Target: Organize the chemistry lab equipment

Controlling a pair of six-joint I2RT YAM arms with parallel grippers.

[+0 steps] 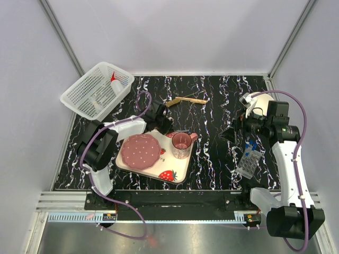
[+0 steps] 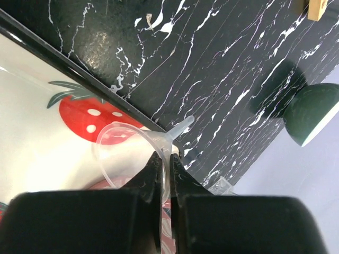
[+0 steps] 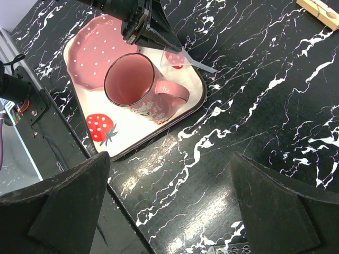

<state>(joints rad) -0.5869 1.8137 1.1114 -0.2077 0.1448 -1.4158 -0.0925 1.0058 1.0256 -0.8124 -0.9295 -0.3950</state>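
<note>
The left claw is clamped shut on the thin rim of a clear funnel. The funnel lies at the far corner of the strawberry-print tray, its spout poking out over the tray's dark edge onto the black marbled bench. The right claw hangs wide open and empty over the bench's right side, above and well apart from the tray.

The pinch takes only a sliver of flexible wall, so the funnel will probably pivot if it is swung fast. The careful move looks to be a straight lift until the spout clears the tray's raised lip, then a slow carry.

A likely destination is the white basket at the far left corner, where a small bottle with a red cap already lies.

The pink cup stands on the tray just beside the funnel, its handle turned to the right. The pink plate fills the tray's left half, so there is little room for sideways drift. A wooden tool lies on the bench beyond the tray, close to a direct line to the basket. The clear tube rack and blue-tipped droppers sit by the right arm, out of the way.
</note>
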